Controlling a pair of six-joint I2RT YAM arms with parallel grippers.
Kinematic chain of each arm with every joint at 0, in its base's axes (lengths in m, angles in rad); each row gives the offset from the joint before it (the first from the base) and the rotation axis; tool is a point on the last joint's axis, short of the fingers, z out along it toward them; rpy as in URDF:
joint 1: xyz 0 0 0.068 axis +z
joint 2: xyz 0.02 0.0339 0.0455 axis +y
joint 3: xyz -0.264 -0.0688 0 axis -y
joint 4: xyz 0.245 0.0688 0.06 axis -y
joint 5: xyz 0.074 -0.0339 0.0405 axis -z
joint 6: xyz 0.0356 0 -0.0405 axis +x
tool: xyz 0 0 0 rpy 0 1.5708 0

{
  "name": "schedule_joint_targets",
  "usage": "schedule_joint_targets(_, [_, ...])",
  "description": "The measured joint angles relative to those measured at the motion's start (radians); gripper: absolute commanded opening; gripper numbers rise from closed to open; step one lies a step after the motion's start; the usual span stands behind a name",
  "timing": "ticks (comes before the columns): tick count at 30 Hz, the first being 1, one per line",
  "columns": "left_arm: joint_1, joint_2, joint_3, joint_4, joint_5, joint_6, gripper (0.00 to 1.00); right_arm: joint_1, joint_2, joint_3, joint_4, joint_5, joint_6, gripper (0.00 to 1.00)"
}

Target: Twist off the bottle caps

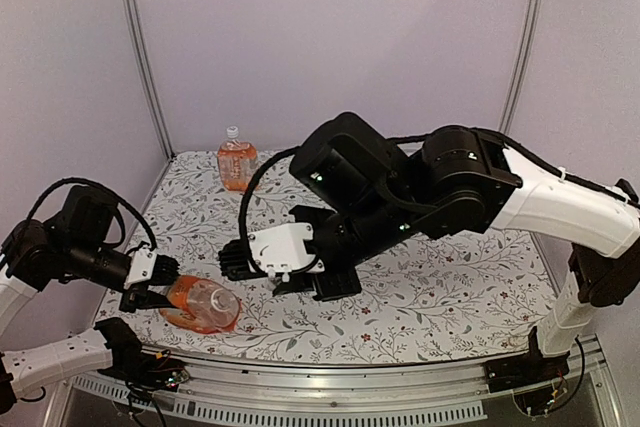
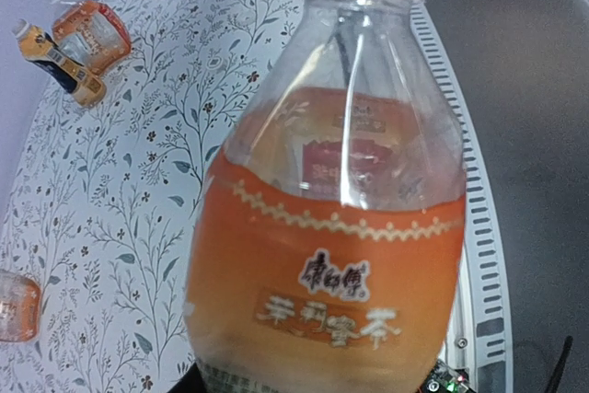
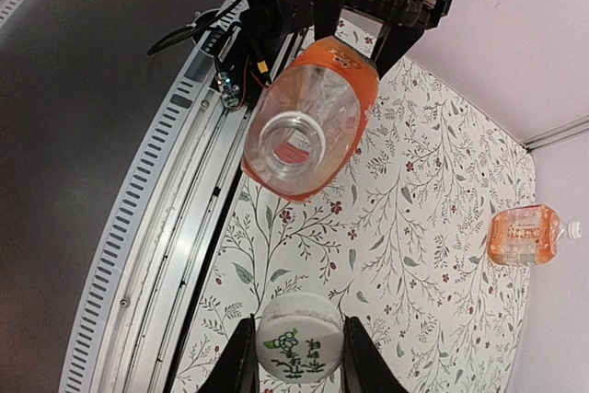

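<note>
White cap (image 3: 299,349): off its bottle, pinched between the fingers of your right end effector (image 3: 299,364), near the front edge of the counter (image 3: 433,227).
Orange-drink bottle (image 3: 308,121): neck open and pointing toward the cap, base clamped in your left end effector (image 1: 158,289) at the counter's front-left.
Step in hand: parting the cap, by my judgement. Draw it straight back along the neck's line, then set it on bare counter well apart from the mouth.
Left grip: hold firm and don't let the mouth dip, or drink may spill.
Capped bottle (image 1: 236,159): upright at the back, not yet opened.
</note>
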Motion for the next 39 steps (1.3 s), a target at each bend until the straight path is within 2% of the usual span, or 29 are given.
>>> schedule_joint_targets(7, [0.0,-0.006,0.0,-0.018,-0.003,-0.003,0.14,0.0,-0.036,0.0,-0.018,0.052,-0.039,0.0])
schedule_joint_targets(13, [0.0,-0.031,-0.008,0.051,-0.04,-0.095,0.14,-0.002,-0.016,0.0,-0.011,0.116,0.04,0.0])
schedule_joint_targets(17, [0.015,-0.058,-0.044,0.19,-0.121,-0.251,0.14,-0.051,-0.006,-0.059,0.025,0.207,0.202,0.0])
schedule_joint_targets(22, [0.087,-0.116,-0.113,0.388,-0.228,-0.472,0.15,-0.24,-0.001,-0.259,0.073,0.286,0.531,0.0])
schedule_joint_targets(27, [0.162,-0.193,-0.201,0.526,-0.293,-0.677,0.16,-0.341,0.063,-0.375,0.08,0.355,0.793,0.0])
schedule_joint_targets(35, [0.275,-0.287,-0.35,0.665,-0.257,-0.923,0.16,-0.333,0.249,-0.375,0.131,0.309,0.967,0.0])
schedule_joint_targets(39, [0.305,-0.331,-0.392,0.693,-0.192,-0.958,0.16,-0.334,0.314,-0.375,0.155,0.278,1.003,0.1])
